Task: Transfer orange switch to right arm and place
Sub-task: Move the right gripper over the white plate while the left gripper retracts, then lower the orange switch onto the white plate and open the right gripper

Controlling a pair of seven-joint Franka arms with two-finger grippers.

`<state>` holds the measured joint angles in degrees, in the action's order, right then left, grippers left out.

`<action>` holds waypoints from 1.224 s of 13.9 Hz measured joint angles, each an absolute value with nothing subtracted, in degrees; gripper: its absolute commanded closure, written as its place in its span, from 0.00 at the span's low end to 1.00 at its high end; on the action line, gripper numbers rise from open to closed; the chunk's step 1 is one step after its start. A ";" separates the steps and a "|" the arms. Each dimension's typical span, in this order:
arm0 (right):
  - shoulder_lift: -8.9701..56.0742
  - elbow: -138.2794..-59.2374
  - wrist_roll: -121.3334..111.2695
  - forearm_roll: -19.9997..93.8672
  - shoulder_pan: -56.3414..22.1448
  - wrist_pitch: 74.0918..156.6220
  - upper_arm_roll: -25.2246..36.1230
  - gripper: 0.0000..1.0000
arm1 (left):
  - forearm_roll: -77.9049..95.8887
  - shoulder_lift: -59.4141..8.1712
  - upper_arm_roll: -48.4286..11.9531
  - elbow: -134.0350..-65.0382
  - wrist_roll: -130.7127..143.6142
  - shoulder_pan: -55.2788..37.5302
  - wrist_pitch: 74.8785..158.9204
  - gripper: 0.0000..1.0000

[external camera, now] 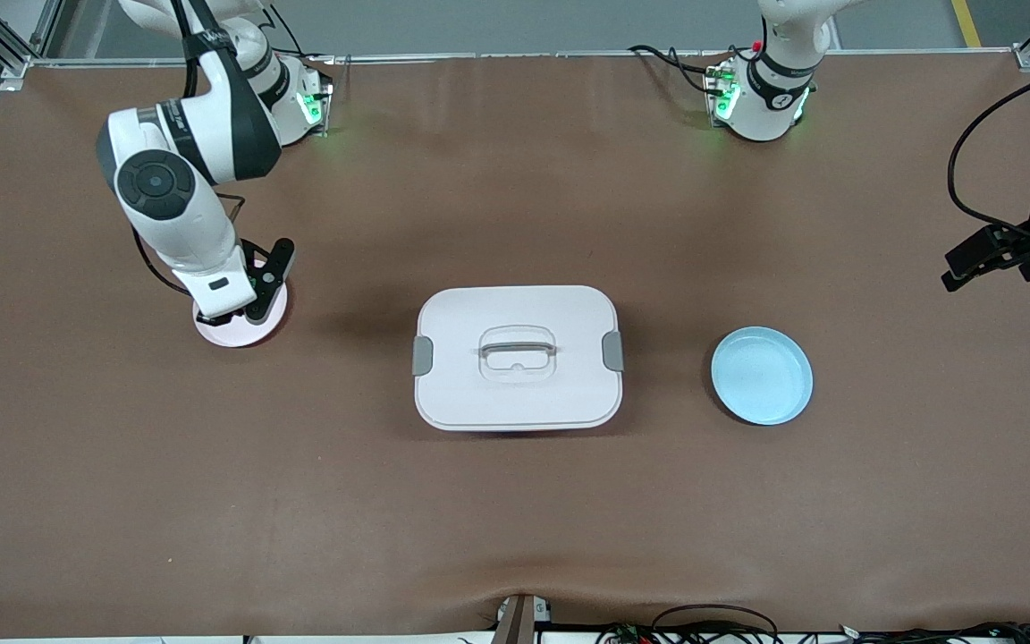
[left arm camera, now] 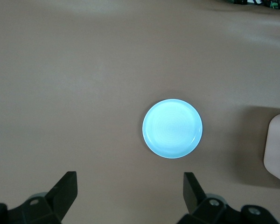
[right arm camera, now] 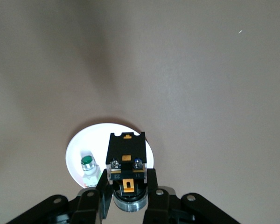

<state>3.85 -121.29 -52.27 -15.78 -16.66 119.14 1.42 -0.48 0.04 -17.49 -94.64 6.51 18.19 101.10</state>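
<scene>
White box (external camera: pixel 517 358) mid-table, nearest the camera; blue plate (external camera: pixel 762 375) at its 3 o'clock, pink plate (external camera: pixel 242 318) at its 9 o'clock. Right gripper (right arm camera: pixel 127 195) over pink plate, jaws clamped on orange switch (right arm camera: pixel 126 161); green-tipped part (right arm camera: pixel 88 167) lies on that plate beside it. Left gripper (left arm camera: pixel 130 189) waits high over blue plate, fingers spread wide, empty. Handover looks done; placing is in hand. Next: lower switch onto plate clear of green part, then let go.
</scene>
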 measured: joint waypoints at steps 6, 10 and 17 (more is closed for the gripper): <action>3.85 -130.57 -52.40 -23.93 -13.93 129.85 1.42 1.00 | -0.38 0.43 0.03 -94.65 6.48 0.29 100.60 0.00; 3.84 -137.04 -52.41 -28.76 -10.46 139.14 1.43 1.00 | -0.38 0.65 -0.20 -94.65 6.48 0.02 100.37 0.00; 3.84 -142.29 -51.27 -37.80 -8.43 143.13 1.37 1.00 | -0.36 0.83 -1.20 -94.09 6.48 -0.58 98.99 0.00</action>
<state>3.84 -142.29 -51.27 -37.80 -8.43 143.13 1.37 -0.36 0.83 -1.20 -94.09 6.48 -0.58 98.99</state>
